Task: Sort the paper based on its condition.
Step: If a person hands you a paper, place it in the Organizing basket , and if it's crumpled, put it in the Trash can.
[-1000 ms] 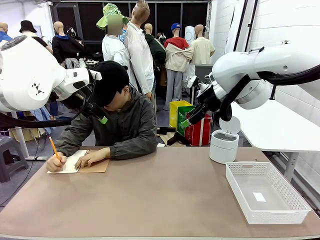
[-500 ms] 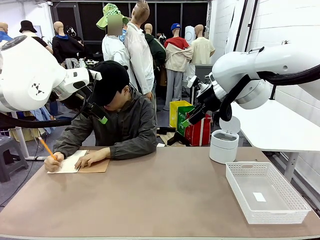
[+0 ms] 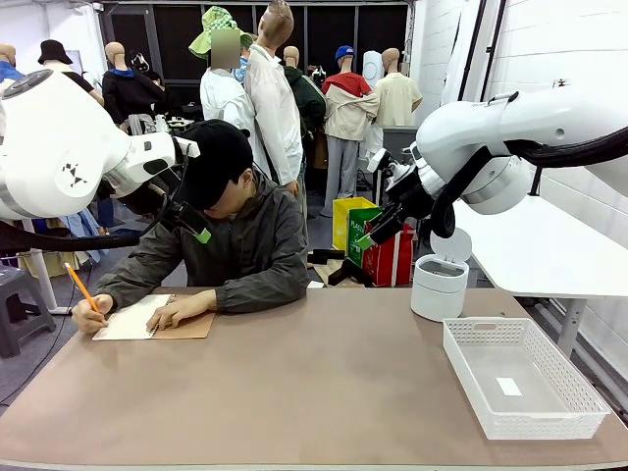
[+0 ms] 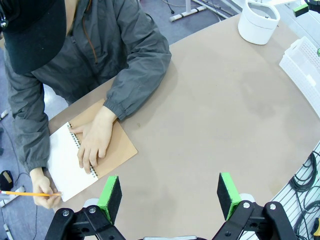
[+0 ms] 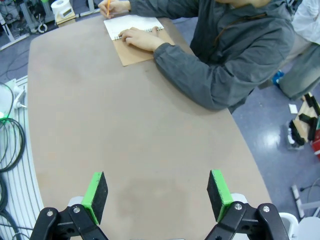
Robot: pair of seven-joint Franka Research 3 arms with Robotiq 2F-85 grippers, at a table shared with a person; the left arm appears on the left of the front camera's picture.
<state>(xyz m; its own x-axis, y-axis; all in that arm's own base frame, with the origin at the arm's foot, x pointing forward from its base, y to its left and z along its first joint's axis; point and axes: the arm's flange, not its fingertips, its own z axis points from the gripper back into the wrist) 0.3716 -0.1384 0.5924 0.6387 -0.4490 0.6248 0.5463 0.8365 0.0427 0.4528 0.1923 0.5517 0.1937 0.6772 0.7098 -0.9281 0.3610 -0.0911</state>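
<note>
Thin white paper, flat, unwrinkled; still in the open spiral notebook. Near the table's far left edge; partly under hands.

Robot lab or test workshop. Two white robot arms flank a plain brown desk. Loose cables lie on the floor beside it.

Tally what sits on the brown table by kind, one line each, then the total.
Spiral notebook, open: 1
White lattice basket: 1
White round bin with its lid up: 1
Total: 3
</note>
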